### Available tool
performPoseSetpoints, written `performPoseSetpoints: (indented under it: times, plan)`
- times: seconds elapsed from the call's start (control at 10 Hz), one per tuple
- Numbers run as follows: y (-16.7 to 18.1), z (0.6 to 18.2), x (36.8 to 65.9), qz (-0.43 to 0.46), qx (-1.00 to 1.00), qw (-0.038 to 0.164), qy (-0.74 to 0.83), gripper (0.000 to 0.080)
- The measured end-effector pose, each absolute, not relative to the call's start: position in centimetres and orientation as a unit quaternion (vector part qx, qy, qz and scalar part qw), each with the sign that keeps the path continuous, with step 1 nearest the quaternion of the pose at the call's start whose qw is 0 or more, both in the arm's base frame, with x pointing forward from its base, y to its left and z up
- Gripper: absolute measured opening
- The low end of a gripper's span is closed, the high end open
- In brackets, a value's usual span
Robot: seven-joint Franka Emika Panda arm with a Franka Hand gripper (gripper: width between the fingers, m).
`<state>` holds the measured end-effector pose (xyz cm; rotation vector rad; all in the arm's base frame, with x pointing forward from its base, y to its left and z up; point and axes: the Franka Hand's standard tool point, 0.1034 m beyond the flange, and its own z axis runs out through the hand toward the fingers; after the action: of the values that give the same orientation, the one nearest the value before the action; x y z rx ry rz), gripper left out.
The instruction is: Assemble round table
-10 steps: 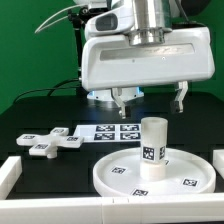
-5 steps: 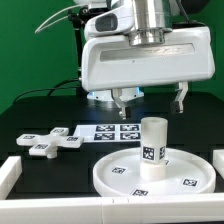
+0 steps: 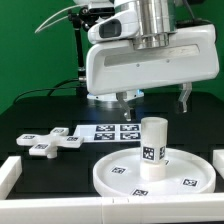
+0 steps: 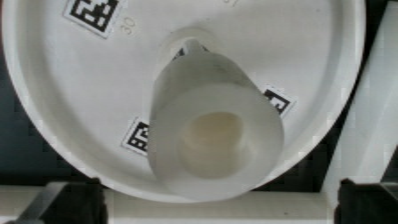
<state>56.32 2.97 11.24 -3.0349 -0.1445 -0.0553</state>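
Observation:
The large round disc [image 3: 112, 176] lies flat at the front of the black table. The short cylindrical post [image 3: 152, 148] stands upright at its centre. The cross-shaped foot piece [image 3: 50, 142] lies loose to the exterior view's left of the disc. My gripper [image 3: 154, 99] hangs open and empty above the post, with one finger on each side and clear of it. In the wrist view I look straight down on the post [image 4: 214, 130] and the disc [image 4: 71, 90]. My gripper [image 4: 222, 203] shows only its dark fingertips [image 4: 79, 200], set wide apart.
The marker board [image 3: 112, 131] lies flat behind the disc. A white rail [image 3: 8, 172] borders the table's front and left. A green wall stands behind the arm.
My gripper has shifted slightly to the exterior view's right. The disc, post and foot piece have not moved.

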Motion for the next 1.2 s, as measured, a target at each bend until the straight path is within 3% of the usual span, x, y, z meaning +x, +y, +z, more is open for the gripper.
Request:
performPoseSetpoints:
  times: [0.2,0.4,0.5,1.2]
  plan:
    - [3.5,11.2,56.1,0.037,-0.996,0.063,-0.051,0.0649]
    - [3.1,10.6,56.6,0.013,-0.993,0.033,-0.111,0.0649]
    - [2.9,10.4,56.6,0.012,-0.991,0.027,-0.130,0.0649]
    - [1.3,8.7,56.2,0.005,-0.990,0.027,-0.138,0.0649]
